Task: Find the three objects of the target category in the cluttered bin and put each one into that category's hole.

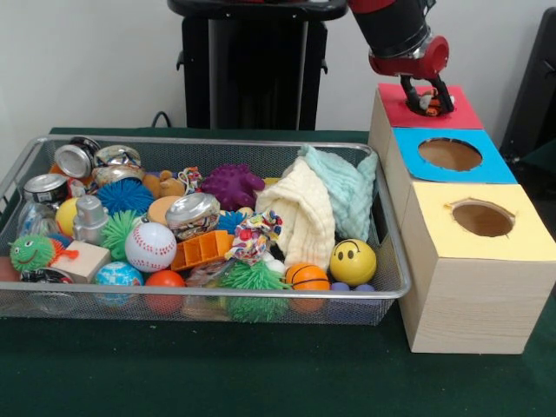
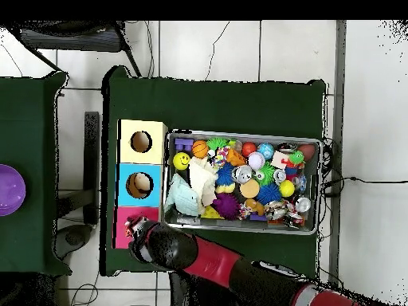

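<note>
Front view: gripper sitting over the red hole w/ something in its tips

Front view is showing the gripper hanging right over the red box top, at the far end of the three-box row that's standing just beside the bin's right wall. It's letting go of a small orange/white item, too small to say what it is tbh. The red hole itself is getting blocked by the gripper, so can't see it in either view, but judging by where the blue hole and yellow hole are sitting on their tops, the item is hanging pretty much straight above the opening. So imo the key relation is vertical: hole is lying directly under the tips, no sideways shift looking needed, just the release already underway.

Overhead view is agreeing: arm is reaching across to the red box end, covering most of it.

Wire bin is still looking packed: baseball, yellow smiley ball, mini basketball, purple spiky ball, cans at the left corner, cream cloth and mint cloth heaped toward the right end. Can't tell which category red stands for, or how many of the three are in already.
</note>
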You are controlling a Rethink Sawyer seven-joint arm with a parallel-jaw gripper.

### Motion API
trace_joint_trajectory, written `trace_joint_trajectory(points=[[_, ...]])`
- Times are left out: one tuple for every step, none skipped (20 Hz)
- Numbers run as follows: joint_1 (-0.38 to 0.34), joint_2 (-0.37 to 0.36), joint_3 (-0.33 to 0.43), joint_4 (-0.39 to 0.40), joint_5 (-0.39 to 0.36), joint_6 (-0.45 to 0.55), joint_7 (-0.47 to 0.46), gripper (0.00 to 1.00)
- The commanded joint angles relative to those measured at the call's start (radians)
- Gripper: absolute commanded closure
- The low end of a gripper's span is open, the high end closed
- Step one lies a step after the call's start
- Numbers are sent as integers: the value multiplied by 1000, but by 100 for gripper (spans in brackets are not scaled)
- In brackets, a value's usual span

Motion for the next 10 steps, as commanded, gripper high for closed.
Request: trace_joint_trajectory(points=[[8,-39,-48,-150,6,115,78,0],[9,-52,-51,-151,7,126,76,0],[11,-71,-55,-152,7,136,74,0],[12,-90,-62,-158,8,153,69,0],[15,-112,-69,-159,11,177,68,0],[17,-132,-75,-161,13,197,68,0],[18,-150,-78,-162,12,210,69,0],[19,-157,-80,-163,12,218,70,0],[19,-164,-82,-165,11,226,71,0],[18,-177,-80,-164,13,237,74,0]])
